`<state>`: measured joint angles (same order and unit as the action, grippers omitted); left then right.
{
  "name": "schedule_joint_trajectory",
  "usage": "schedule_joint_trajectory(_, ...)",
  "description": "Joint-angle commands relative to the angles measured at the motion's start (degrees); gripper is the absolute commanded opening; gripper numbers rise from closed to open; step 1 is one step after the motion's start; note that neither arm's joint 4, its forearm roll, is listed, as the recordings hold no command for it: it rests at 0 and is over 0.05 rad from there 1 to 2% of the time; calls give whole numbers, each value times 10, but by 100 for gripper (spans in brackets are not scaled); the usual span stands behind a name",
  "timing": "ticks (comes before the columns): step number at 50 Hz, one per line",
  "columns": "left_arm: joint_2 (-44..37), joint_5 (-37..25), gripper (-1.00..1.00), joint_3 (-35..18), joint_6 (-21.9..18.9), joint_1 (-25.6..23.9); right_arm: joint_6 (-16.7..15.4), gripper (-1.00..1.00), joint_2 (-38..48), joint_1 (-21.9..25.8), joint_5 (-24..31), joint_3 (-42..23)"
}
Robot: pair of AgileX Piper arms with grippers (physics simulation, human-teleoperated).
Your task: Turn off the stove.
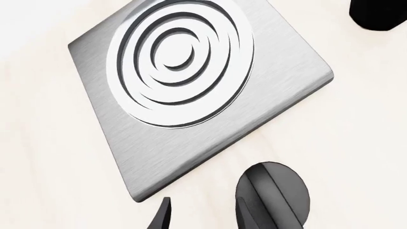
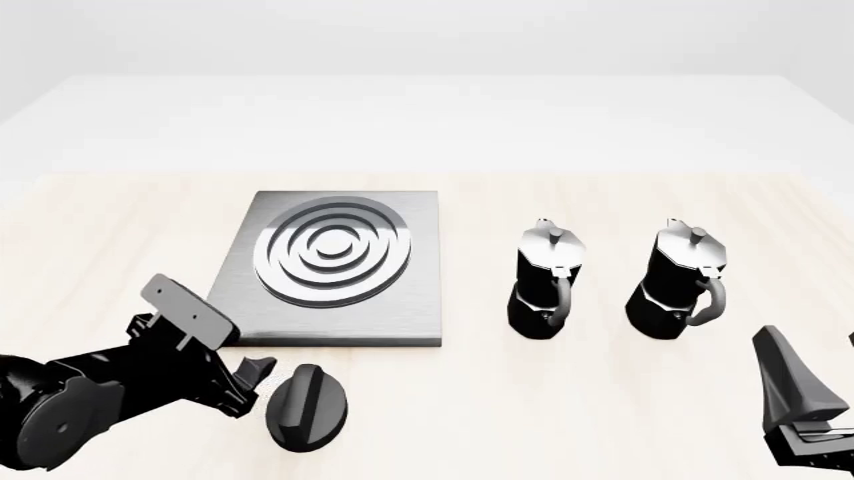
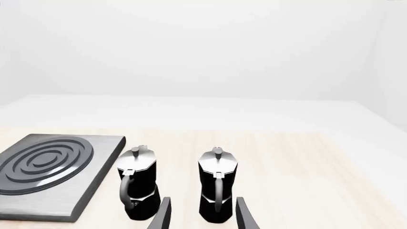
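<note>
The stove (image 2: 350, 316) is a flat square brushed-grey slab with raised silver rings (image 2: 332, 250), lying left of centre on the wooden table. Its separate round black knob (image 2: 310, 406), with a raised ridge, lies just in front of the slab's near edge. My left gripper (image 2: 256, 374) hovers low right beside the knob's left side, open and holding nothing. In the left wrist view the knob (image 1: 273, 194) lies next to one finger (image 1: 249, 215), not between the two, with the stove (image 1: 190, 143) beyond. My right gripper (image 2: 817, 385) stands open at the near right, apart from the stove.
Two black-and-silver moka pots (image 2: 546, 280) (image 2: 681, 281) stand upright side by side right of the stove. The right wrist view looks at both pots (image 3: 140, 183) (image 3: 218, 187) past its open fingers (image 3: 162, 215), with the stove (image 3: 45, 174) to one side.
</note>
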<state>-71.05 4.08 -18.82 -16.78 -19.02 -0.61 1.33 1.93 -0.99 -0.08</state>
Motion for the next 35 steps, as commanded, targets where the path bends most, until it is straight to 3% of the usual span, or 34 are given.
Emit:
schedule_joint_trajectory(1, 87, -57, 100, 16, 3, 20, -4, 100, -4, 4, 2, 0)
schedule_joint_trajectory(18, 297, -207, 100, 32, 32, 18, -10, 100, -11, 6, 6, 0)
schedule_joint_trajectory(29, 417, -320, 100, 3, 43, 27, -15, 100, -12, 15, 7, 0)
schedule_joint_trajectory(35, 496, -395, 100, -40, 50, 45, -16, 100, -12, 18, 6, 0)
